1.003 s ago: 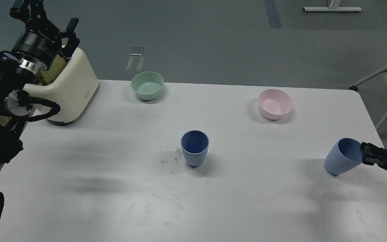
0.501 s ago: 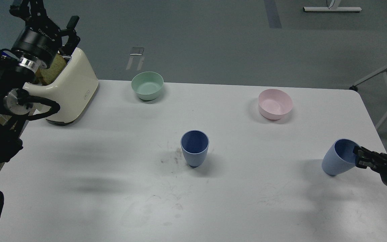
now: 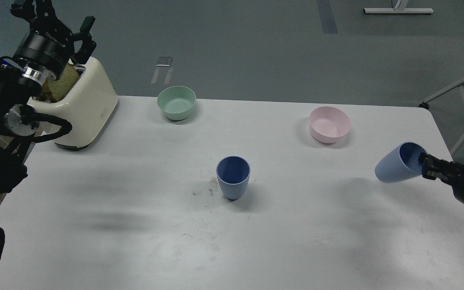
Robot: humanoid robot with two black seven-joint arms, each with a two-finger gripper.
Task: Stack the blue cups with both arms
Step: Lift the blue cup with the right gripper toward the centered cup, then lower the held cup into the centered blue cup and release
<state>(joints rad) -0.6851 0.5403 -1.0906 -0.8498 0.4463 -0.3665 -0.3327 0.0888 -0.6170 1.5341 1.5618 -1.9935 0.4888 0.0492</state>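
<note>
Table [image 3: 95,249]: white, scuffed. Toaster [image 3: 89,108], cream, far left corner, bread slice [image 3: 61,80] in its slot; left gripper [image 3: 61,30] above it, fingers spread, holding nothing. Pink bowl [image 3: 330,125] and green bowl [image 3: 177,102], both empty, along far side. Standing blue cup [image 3: 233,177], centre, upright, empty. Tilted blue cup [image 3: 399,163], lifted off the surface near right edge, rim clamped by right gripper [image 3: 427,166].

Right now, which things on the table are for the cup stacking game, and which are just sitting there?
For the job:
- the cup in the middle, standing upright
- the tilted cup, held at its rim by the right gripper

Just sitting there:
- the green bowl
- the pink bowl
- the toaster with bread in it
</note>
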